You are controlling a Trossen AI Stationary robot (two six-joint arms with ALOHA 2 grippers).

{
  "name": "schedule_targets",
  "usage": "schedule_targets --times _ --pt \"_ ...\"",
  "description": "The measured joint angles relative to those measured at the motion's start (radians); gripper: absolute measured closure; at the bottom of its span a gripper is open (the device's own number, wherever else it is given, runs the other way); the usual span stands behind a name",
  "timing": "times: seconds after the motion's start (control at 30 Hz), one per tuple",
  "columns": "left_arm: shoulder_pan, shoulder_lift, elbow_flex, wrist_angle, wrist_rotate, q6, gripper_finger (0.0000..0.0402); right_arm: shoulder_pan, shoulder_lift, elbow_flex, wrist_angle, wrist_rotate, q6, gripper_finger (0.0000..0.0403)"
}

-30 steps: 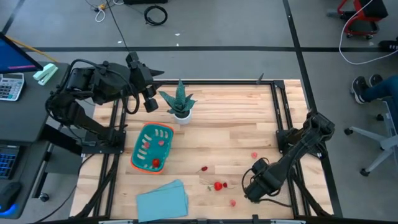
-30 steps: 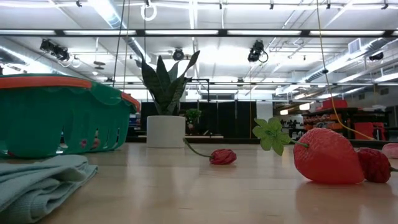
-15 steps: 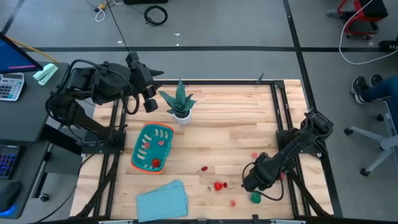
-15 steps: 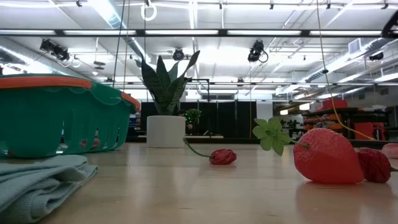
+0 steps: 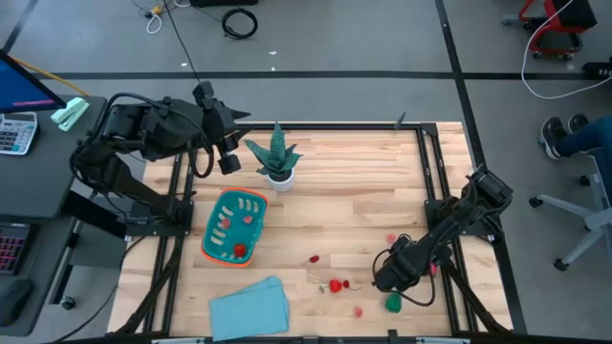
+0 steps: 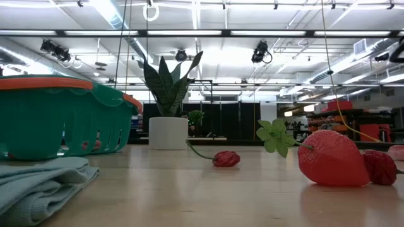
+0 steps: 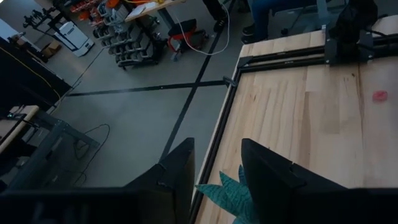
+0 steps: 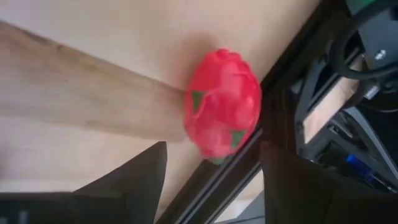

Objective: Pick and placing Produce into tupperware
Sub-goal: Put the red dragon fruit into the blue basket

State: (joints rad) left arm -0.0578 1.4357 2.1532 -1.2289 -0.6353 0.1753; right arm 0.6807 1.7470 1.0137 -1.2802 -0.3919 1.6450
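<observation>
Right now the Produce [image 5: 335,285] is mostly loose on the table's [image 5: 363,191] near half: red strawberry w/ green leaves, small dark-red piece [image 5: 314,259], pink one [image 5: 360,311], green piece [image 5: 393,303] by the right gripper [image 5: 384,280], pink bit [image 5: 390,238] farther back. A few red/pink pieces lie inside the teal tupperware [image 5: 232,225], left side of table. Right gripper sits low at the table's right edge, fingers spread open, nothing btwn them; its wrist cam shows a red dragon-fruit-like piece [image 8: 221,102] just ahead at the edge. Left gripper [image 5: 229,158] is up off the back-left corner beside the potted plant [image 5: 276,160], fingers partly apart, empty. Light-blue cloth [image 5: 251,308] lies near the tupperware at the front edge.
</observation>
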Motion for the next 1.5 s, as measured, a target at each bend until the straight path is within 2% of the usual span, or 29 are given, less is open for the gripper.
schedule_targets --times 0.3,0.53,0.67,0.9,1.03,1.13,1.27,1.4,1.5 --pt "0.000 0.000 0.000 -0.003 0.000 -0.007 0.0263 0.011 0.001 -0.110 0.172 -0.006 0.040 0.0139" --pt "0.000 0.000 0.000 -0.004 0.000 -0.007 0.0267 0.015 -0.001 -0.163 0.222 -0.007 0.062 0.0140" --pt "0.000 0.000 0.000 -0.004 0.000 -0.008 0.0263 0.016 -0.001 -0.159 0.228 0.009 0.064 0.0147" --pt "0.000 0.000 0.000 -0.004 0.000 -0.029 0.0271 0.013 -0.001 -0.128 0.255 0.019 0.110 0.0191" --pt "0.000 0.000 0.000 -0.003 0.000 -0.035 0.0277 -0.008 0.000 -0.079 0.278 0.053 0.114 0.0194" --pt "0.000 0.000 0.000 -0.003 0.000 -0.035 0.0280 -0.029 0.001 -0.019 0.280 0.173 0.109 0.0183" --pt "0.000 0.000 0.000 -0.003 0.000 -0.037 0.0279 -0.073 0.002 0.078 0.298 0.407 0.039 0.0175" --pt "0.000 0.000 0.000 -0.003 0.000 -0.048 0.0276 -0.131 0.002 0.169 0.375 0.674 -0.094 0.0177" --pt "0.000 0.000 0.000 -0.003 0.000 -0.067 0.0276 -0.184 0.002 0.212 0.513 0.869 -0.258 0.0179"
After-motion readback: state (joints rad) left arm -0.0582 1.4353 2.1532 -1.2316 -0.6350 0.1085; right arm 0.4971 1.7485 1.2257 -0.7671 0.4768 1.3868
